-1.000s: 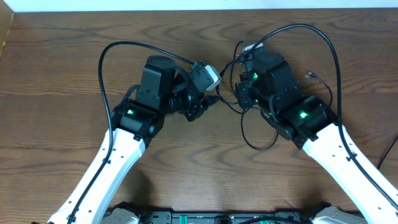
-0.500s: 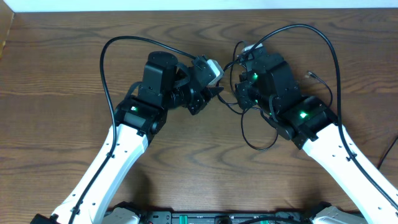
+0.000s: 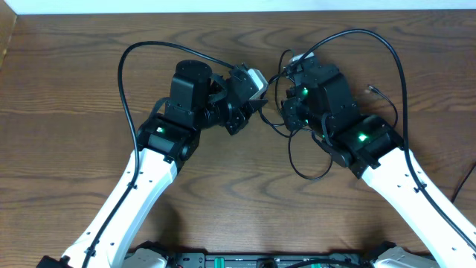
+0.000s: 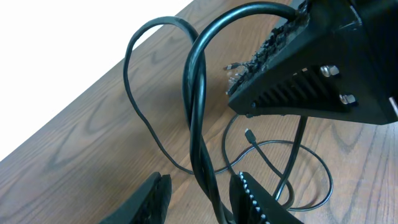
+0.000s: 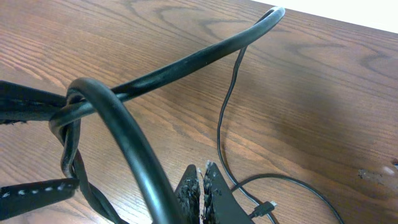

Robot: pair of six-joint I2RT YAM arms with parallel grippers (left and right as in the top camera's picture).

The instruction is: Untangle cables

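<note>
Worktop (image 3: 74,45): brown wood grain, carrying the items below. Left arm (image 3: 141,186): enters from 7 o'clock. Over the last second it has swung slightly toward 12 o'clock, bringing its wrist nearer the right arm (image 3: 409,186), which enters from 5 o'clock and has not shifted. Left hand (image 4: 200,186): has been narrowing and is now partly closed, its fingers either side of two twisted strands with a gap showing; no clamp yet. Right hand (image 5: 203,180): pressed shut, unchanged. A strand runs close past it, and whether it is pinched cannot be told. Cables (image 4: 199,118): thin black cords, twisted and raised between the two hands at about 1 o'clock from the worktop's middle, with a loose loop (image 3: 305,170) trailing flat toward 5 o'clock. Plug end (image 4: 249,134): lies on the wood within that loop's outline, free. Judgement: the left hand looks about to take the twist, so pulling apart has not begun and the tangle stands.
</note>
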